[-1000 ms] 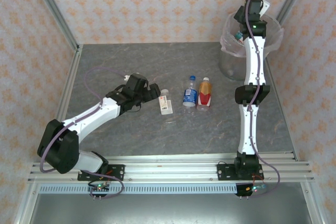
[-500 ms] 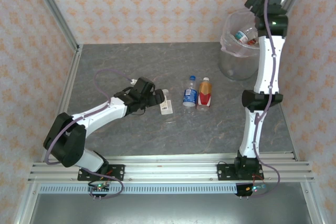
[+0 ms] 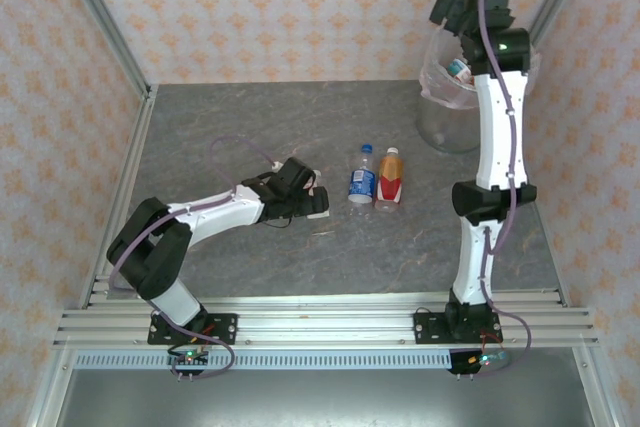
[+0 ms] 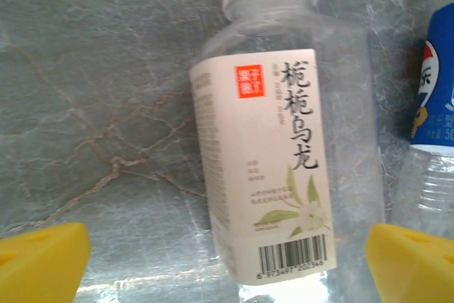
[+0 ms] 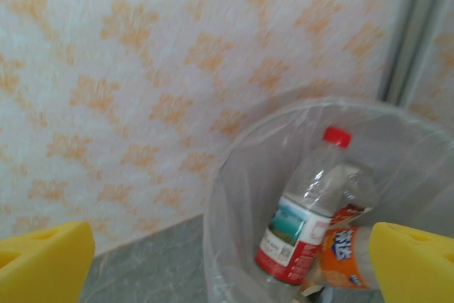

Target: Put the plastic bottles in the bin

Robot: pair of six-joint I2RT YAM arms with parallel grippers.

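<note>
From above, the left gripper (image 3: 308,197) lies low over a white-label bottle (image 3: 320,211) on the grey table (image 3: 250,127), spread wide and grasping nothing. A blue-label bottle (image 3: 361,185) and a white-capped bottle (image 3: 391,183) lie just to its right. The right gripper (image 3: 452,13) hangs released above the bin (image 3: 440,132).

At the left wrist, yellow fingertips (image 4: 42,260) flank the white-label bottle, which reads 栀栀乌龙 beside a red square, with a barcode below.

At the right wrist, the bin holds a red-capped bottle (image 5: 308,225) and an orange-label bottle (image 5: 339,250); their lettering is too blurred to read.
</note>
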